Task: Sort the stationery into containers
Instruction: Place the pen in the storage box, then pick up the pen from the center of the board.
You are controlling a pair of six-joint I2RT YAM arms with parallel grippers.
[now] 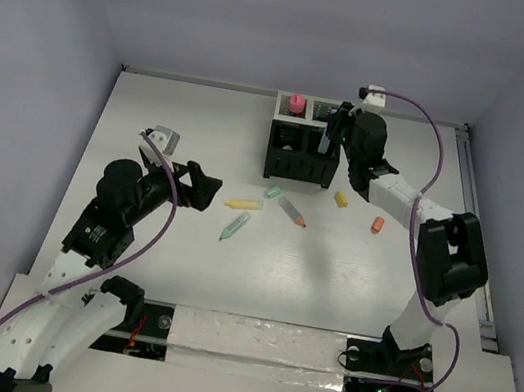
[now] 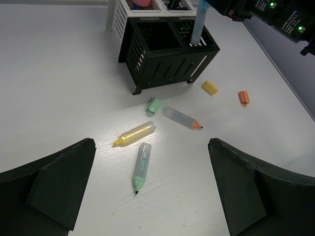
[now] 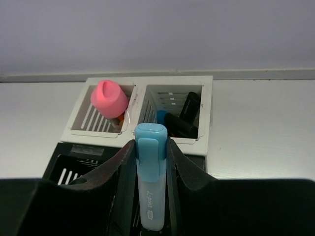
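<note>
My right gripper (image 3: 150,147) is shut on a light blue marker (image 3: 150,187), held upright over the near right black compartment of the containers (image 3: 209,105). In the left wrist view the light blue marker (image 2: 197,24) dips into that black box (image 2: 167,66). A pink tube (image 3: 109,98) stands in the white back-left cell and black pens (image 3: 182,120) lie in the white back-right one. My left gripper (image 2: 151,145) hangs open above a green marker (image 2: 141,166) and a yellow marker (image 2: 135,133). Beyond them lie a green cap (image 2: 154,104), a grey orange-tipped marker (image 2: 182,118), a yellow cap (image 2: 210,87) and an orange cap (image 2: 243,97).
The organizer (image 1: 299,167) stands at the back middle of the white table, close to the rear wall. A rail (image 1: 470,223) runs along the table's right edge. A taped strip (image 1: 256,342) crosses the near edge between the arm bases.
</note>
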